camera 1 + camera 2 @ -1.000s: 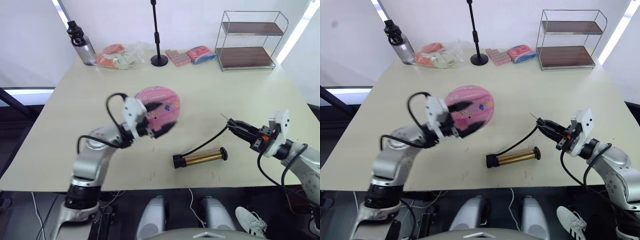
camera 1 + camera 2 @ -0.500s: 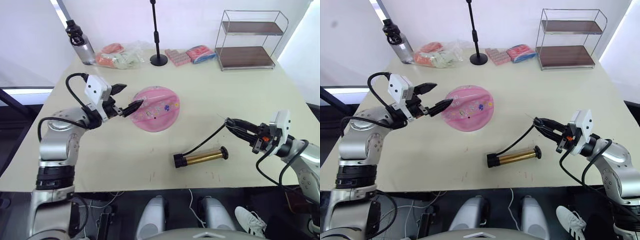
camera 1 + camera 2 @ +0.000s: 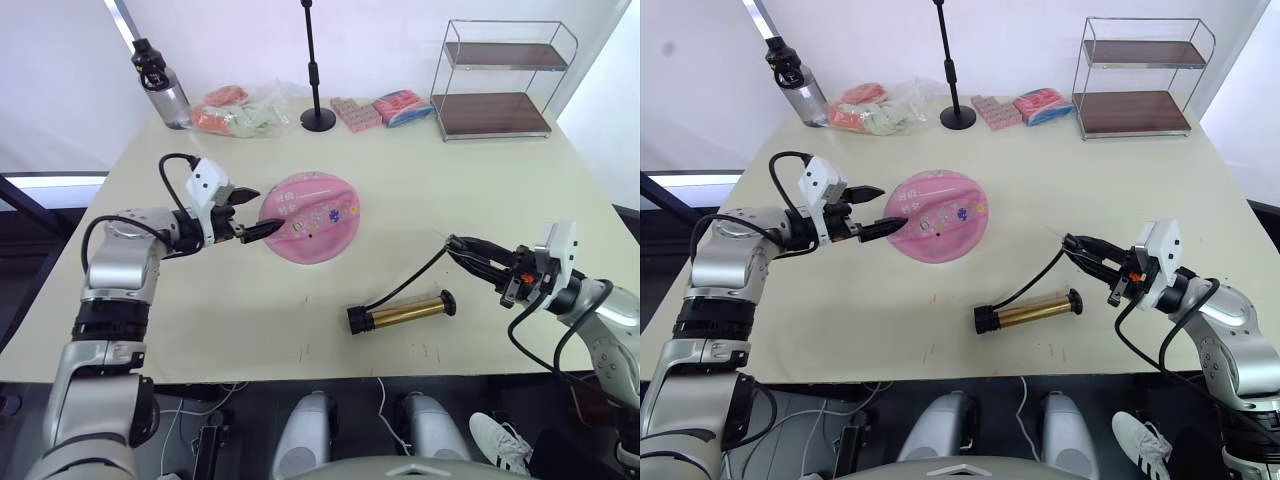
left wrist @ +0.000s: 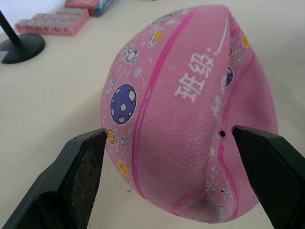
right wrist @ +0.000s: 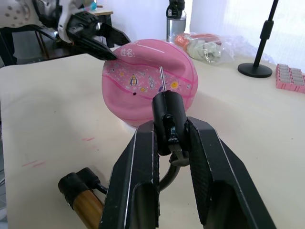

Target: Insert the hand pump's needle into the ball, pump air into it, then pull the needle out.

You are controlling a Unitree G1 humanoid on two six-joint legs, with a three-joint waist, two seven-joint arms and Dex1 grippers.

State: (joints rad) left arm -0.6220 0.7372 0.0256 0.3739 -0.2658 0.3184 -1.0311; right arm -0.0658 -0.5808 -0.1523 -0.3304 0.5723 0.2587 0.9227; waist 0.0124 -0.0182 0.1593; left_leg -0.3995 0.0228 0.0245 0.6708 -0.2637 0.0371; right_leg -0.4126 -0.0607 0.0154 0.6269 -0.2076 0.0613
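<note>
The pink ball [image 3: 315, 218] lies flattened on the table, with coloured prints and pale lettering on its skin [image 4: 190, 109]. My left gripper [image 3: 266, 209] is open at the ball's left edge, and its fingers [image 4: 81, 171] stand wide apart on either side of the ball. The bronze hand pump [image 3: 402, 313] lies on the table to the right of the ball, its black hose [image 3: 412, 281] curving up to my right gripper [image 3: 458, 246]. That gripper is shut on the hose's black fitting [image 5: 167, 117]. The needle [image 5: 161, 78] sticks out of the fitting toward the ball, some way from it.
Along the table's far side stand a water bottle [image 3: 160, 85], a plastic bag of items [image 3: 240, 108], a black stand [image 3: 317, 70], pink packs [image 3: 380, 110] and a wire shelf [image 3: 505, 80]. The near table edge runs just below the pump.
One second ago my left gripper held the ball raised. The ball now lies on the table and that gripper is open at its left edge. My right gripper has barely moved.
</note>
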